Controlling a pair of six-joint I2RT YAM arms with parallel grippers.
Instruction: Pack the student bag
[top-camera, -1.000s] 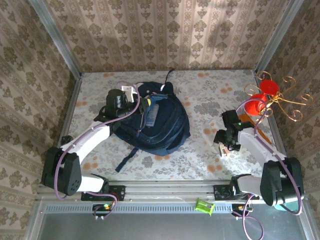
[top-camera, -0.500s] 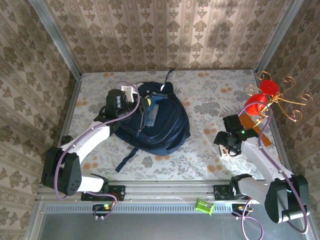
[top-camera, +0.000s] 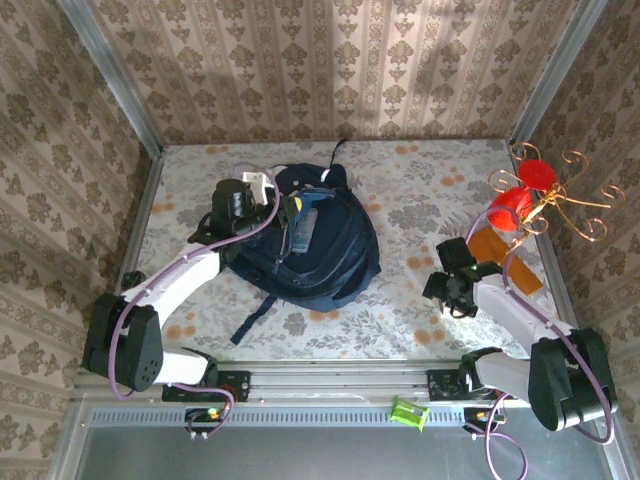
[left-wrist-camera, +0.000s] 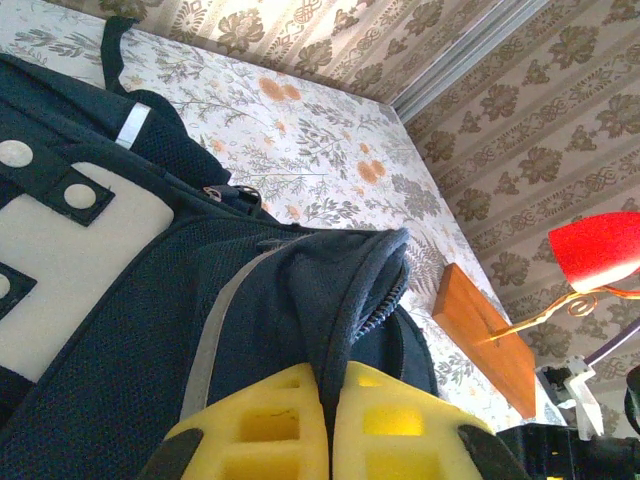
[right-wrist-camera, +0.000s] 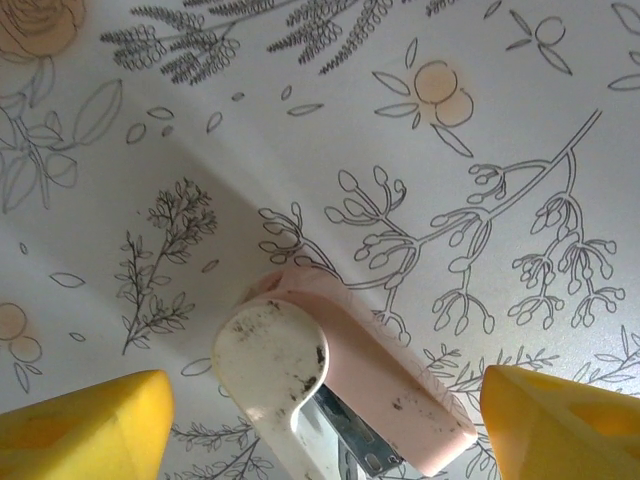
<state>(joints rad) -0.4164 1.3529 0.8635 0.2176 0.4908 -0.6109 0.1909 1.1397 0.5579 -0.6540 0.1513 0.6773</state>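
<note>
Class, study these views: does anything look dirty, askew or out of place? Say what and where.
The pink stapler lying on the table under the open right gripper has a white end smudged with dark specks. The student bag lies at an angle, its edge pinched by the left gripper.

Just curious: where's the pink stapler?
The pink stapler lies on the floral table cover, right side, between the right gripper's open fingers in the right wrist view.

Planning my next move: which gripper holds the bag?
The left gripper, shut on the student bag; the right gripper is open over a pink stapler.
</note>
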